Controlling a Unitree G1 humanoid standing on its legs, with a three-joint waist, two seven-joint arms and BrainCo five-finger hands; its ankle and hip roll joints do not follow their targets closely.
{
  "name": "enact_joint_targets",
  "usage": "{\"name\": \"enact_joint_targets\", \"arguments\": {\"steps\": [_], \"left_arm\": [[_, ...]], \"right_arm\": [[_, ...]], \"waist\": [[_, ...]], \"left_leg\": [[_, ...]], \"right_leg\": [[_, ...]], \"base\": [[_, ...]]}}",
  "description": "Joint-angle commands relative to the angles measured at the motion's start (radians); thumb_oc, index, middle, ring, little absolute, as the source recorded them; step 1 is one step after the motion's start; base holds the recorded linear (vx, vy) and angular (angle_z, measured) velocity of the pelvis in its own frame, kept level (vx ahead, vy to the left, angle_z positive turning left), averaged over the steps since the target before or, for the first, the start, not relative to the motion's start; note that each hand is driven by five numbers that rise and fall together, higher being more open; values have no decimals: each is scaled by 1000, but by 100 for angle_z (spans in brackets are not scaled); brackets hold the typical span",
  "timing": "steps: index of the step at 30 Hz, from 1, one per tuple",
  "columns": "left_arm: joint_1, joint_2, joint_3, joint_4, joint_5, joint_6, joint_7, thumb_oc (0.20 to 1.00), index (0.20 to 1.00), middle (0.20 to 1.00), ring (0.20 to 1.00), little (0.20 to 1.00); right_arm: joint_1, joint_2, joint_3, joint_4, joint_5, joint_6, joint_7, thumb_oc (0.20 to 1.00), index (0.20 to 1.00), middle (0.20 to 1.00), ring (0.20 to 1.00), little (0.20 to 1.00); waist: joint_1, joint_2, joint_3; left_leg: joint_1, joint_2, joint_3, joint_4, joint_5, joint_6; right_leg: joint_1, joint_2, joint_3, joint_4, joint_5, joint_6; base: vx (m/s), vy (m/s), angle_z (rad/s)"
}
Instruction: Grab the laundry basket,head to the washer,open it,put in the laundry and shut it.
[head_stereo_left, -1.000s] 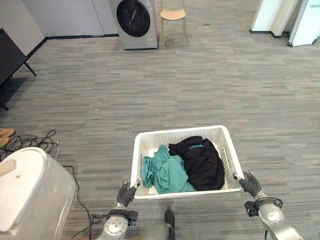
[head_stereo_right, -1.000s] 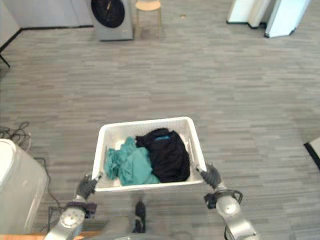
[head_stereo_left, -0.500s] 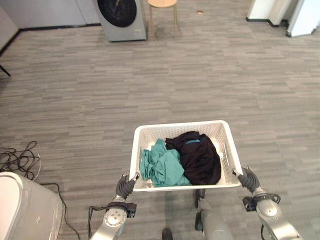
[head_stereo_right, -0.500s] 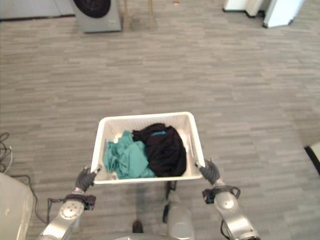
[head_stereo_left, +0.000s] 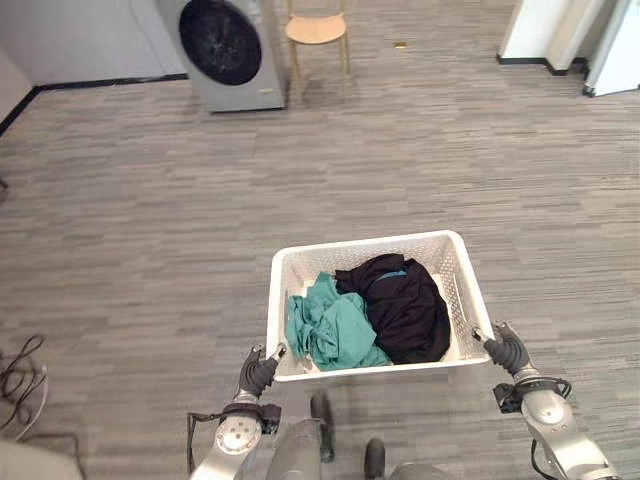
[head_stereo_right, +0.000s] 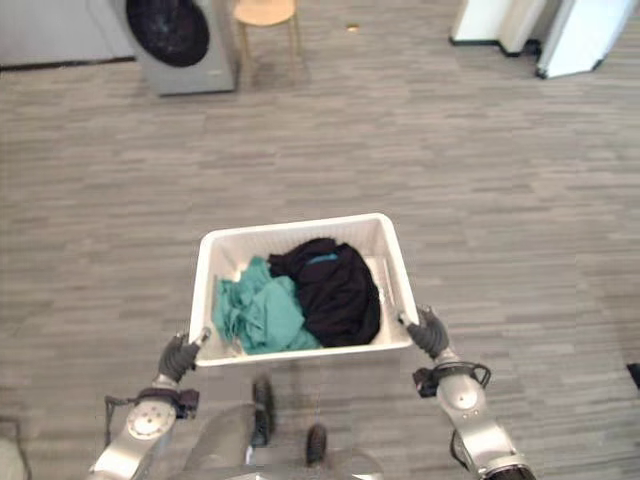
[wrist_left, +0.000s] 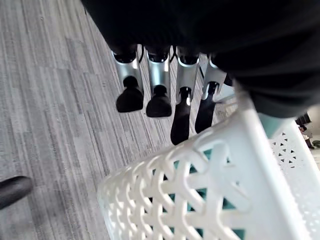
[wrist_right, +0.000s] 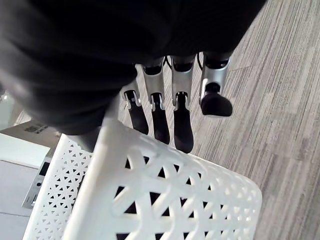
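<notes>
Between both hands, laundry basket (head_stereo_left: 372, 311) carried; left hand (head_stereo_left: 257, 372) and right hand (head_stereo_left: 507, 352) fingers hook near corners. Washer (head_stereo_left: 222, 50) well ahead: walk closer.

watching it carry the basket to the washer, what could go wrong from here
1. The left hand and right hand hold the basket only at its near corners, so it may tip away or slip.
2. The black garment and teal garment are heaped near rim height and could spill.
3. The chair stands close beside the washer and could be bumped on arrival.
</notes>
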Motion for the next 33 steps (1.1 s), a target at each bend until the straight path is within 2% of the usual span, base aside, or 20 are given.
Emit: {"name": "enact_joint_targets", "arguments": {"steps": [1, 3, 6, 8, 9, 11, 13, 15, 16, 19, 20, 22, 24, 26, 27, 29, 30, 31, 32, 33], "left_arm": [[-47, -25, 25, -140, -71, -105, -31, 200, 200, 200, 200, 200], [-39, -25, 36, -145, -68, -103, -32, 200, 200, 200, 200, 200], [-32, -18, 39, -140, -65, -103, -40, 200, 200, 200, 200, 200], [-36, -8, 32, -137, -67, -100, -44, 200, 200, 200, 200, 200], [-39, 1, 29, -142, -62, -96, -41, 200, 200, 200, 200, 200], [-54, 19, 28, -134, -56, -96, -34, 200, 200, 200, 200, 200], [-65, 24, 24, -126, -54, -98, -31, 200, 200, 200, 200, 200], [-64, 30, 28, -127, -53, -100, -34, 200, 200, 200, 200, 200], [-57, 31, 31, -135, -62, -102, -39, 200, 200, 200, 200, 200], [-51, 26, 33, -136, -65, -102, -38, 200, 200, 200, 200, 200], [-44, 19, 40, -135, -60, -103, -39, 200, 200, 200, 200, 200], [-47, 17, 49, -131, -45, -110, -36, 200, 200, 200, 200, 200], [-52, 12, 51, -125, -30, -115, -30, 200, 200, 200, 200, 200], [-54, -7, 36, -119, -28, -125, -38, 200, 200, 200, 200, 200], [-72, -12, 15, -110, -46, -121, -40, 200, 200, 200, 200, 200], [-72, -13, 12, -105, -56, -116, -38, 200, 200, 200, 200, 200], [-70, -13, 11, -105, -58, -114, -43, 200, 200, 200, 200, 200], [-71, -13, 11, -105, -58, -114, -43, 200, 200, 200, 200, 200], [-73, -13, 9, -103, -58, -110, -41, 200, 200, 200, 200, 200], [-71, -16, 8, -101, -54, -110, -42, 200, 200, 200, 200, 200]], "right_arm": [[-17, 27, -17, -101, 84, -129, 36, 200, 200, 200, 200, 200], [-22, 29, -17, -100, 76, -128, 39, 200, 200, 200, 200, 200], [-16, 46, -7, -105, 83, -132, 62, 200, 200, 200, 200, 200], [-9, 59, -4, -111, 76, -134, 69, 200, 200, 200, 200, 200], [-11, 62, 3, -114, 69, -135, 74, 200, 200, 200, 200, 200], [-16, 76, 11, -117, 71, -141, 73, 200, 200, 200, 200, 200], [-20, 85, 21, -114, 70, -141, 79, 200, 200, 200, 200, 200], [-23, 78, 23, -118, 71, -137, 85, 200, 200, 200, 200, 200], [-27, 73, 21, -120, 78, -133, 84, 200, 200, 200, 200, 200], [-29, 73, 21, -118, 82, -131, 79, 200, 200, 200, 200, 200], [-26, 71, 16, -115, 81, -128, 77, 200, 200, 200, 200, 200], [-24, 69, 12, -113, 76, -128, 75, 200, 200, 200, 200, 200], [-16, 66, 9, -112, 65, -130, 78, 200, 200, 200, 200, 200], [1, 71, -3, -113, 80, -139, 86, 200, 200, 200, 200, 200], [-1, 46, -17, -107, 92, -143, 72, 200, 200, 200, 200, 200], [-6, 37, -24, -100, 107, -140, 55, 200, 200, 200, 200, 200], [0, 32, -30, -101, 111, -135, 55, 200, 200, 200, 200, 200], [0, 33, -31, -101, 111, -135, 55, 200, 200, 200, 200, 200], [2, 30, -36, -101, 113, -129, 49, 200, 200, 200, 200, 200], [5, 27, -38, -99, 110, -131, 45, 200, 200, 200, 200, 200]], "waist": [[40, 25, -41], [53, 30, -52], [61, 16, -80], [69, -8, -97], [64, -16, -94], [52, -16, -84], [33, 2, -68], [1, 29, -52], [-13, 35, -42], [-29, 36, -32], [-50, 31, -24], [-65, 27, -16], [-79, 32, -17], [-92, 28, -52], [-89, 29, -45], [-77, 14, -40], [-57, 0, -38], [-57, -4, -41], [-31, -10, -36], [-23, -5, -35]], "left_leg": [[51, 9, 8, -108, 128, -25], [31, 14, 8, -103, 154, -29], [53, 10, 13, -41, 156, -2], [66, -8, 14, -3, 116, 25], [88, -16, 17, 5, 88, 44], [149, -26, 17, 7, 36, 72], [237, -31, -1, -20, -1, 86], [330, -30, -28, -67, -27, 80], [374, -35, -36, -70, -56, 73], [406, -39, -51, -73, -74, 66], [470, -48, -80, -89, -108, 54], [506, -48, -101, -89, -134, 41], [542, -41, -121, -77, -149, 29], [576, -30, -155, -13, -153, -5], [451, 39, -152, 352, 15, -66], [364, 60, -119, 484, 50, -58], [291, 65, -66, 470, 14, -39], [289, 61, -64, 467, 19, -37], [213, 39, -48, 368, -20, -15], [187, 35, -42, 274, -29, -10]], "right_leg": [[24, -52, 42, 94, -106, 70], [61, -46, 65, 108, -128, 72], [94, -81, 89, 152, -126, 97], [60, -123, 99, 269, -26, 144], [22, -141, 112, 379, 57, 170], [-59, -157, 124, 534, 162, 205], [-165, -162, 89, 594, 148, 178], [-263, -154, 23, 533, 77, 150], [-317, -159, -19, 425, 47, 140], [-329, -150, -35, 343, 45, 139], [-375, -128, -37, 188, 74, 154], [-414, -130, -36, 99, 107, 176], [-438, -129, -38, 95, 126, 182], [-389, -136, -18, 109, 159, 155], [-310, -126, -16, 123, 144, 100], [-243, -110, -13, 98, 110, 70], [-195, -116, -12, 86, 82, 63], [-199, -120, -10, 85, 84, 63], [-151, -117, -1, 75, 54, 69], [-128, -110, -1, 73, 30, 76]], "base": [[554, 49, -46], [632, 92, -40], [491, 114, -56], [491, 161, -14], [423, 153, -8], [406, 131, -20], [422, 116, 20], [594, 71, 19], [477, 4, 36], [364, -43, 34], [529, -97, 47], [547, -120, 56], [538, -177, 73], [773, -378, 86], [633, -458, 98], [527, -367, 42], [356, -167, -43], [466, -101, -47], [383, -17, -27], [546, -5, -32]]}}
